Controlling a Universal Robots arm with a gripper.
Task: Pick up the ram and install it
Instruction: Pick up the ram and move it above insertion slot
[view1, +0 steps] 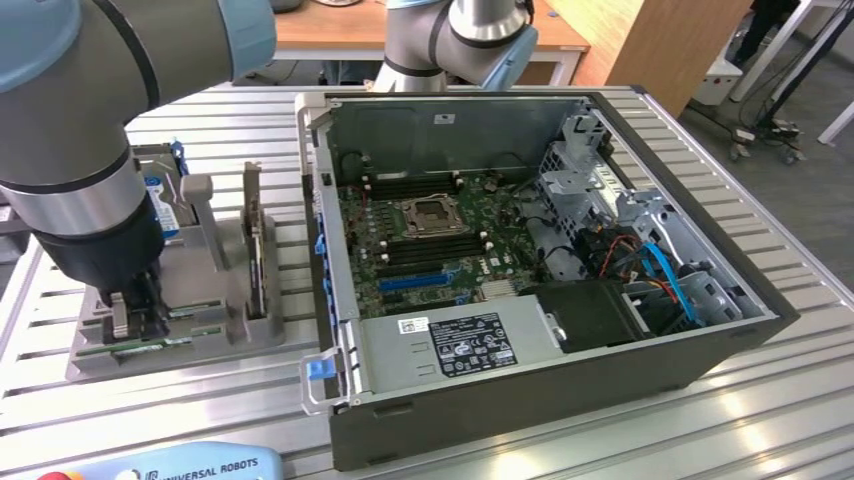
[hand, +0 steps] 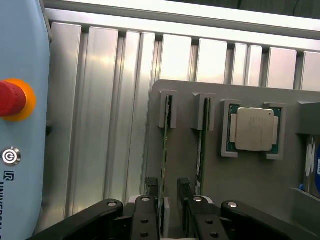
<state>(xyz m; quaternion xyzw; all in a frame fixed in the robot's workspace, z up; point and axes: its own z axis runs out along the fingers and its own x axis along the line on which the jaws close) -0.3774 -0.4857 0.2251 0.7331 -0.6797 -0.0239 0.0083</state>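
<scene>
The ram (hand: 164, 145): a thin green board standing on its long edge in a slotted grey holder (hand: 250, 200) on the slatted metal bench (hand: 100, 125). A second, similar stick (hand: 201, 145) stands in the neighbouring slot, and a square silver processor (hand: 252, 129) sits past that one. The pincer (hand: 167, 186) is spread, with one black finger on either side of the ram. Whether either pad touches the board cannot be told.

Handling (judgement): the stick is probably light and stiff but thin. It should tolerate a pinch across its flat faces, though not bending or twisting. The chips and edge contacts are fragile, and the smooth faces could slip in a loose grip. The soundest hold looks to be across the two faces, square to the board and clear of the neighbouring stick. The end guides (hand: 167, 107) of the slot favour a straight lift.

Wrist view: shows how the fingers line up with the board and the narrow gap to the second stick. It also shows a pendant (hand: 20, 75) with a red stop button (hand: 10, 97) lying alongside on the bench.

Exterior view: shows the arm (view1: 80, 150) over the holder at that view's left. At its right is the open computer case (view1: 534, 400) with its motherboard (view1: 427, 250), where long dark slots flank the processor socket (view1: 434, 215). The fit of fingers to ram is too fine to judge there.
</scene>
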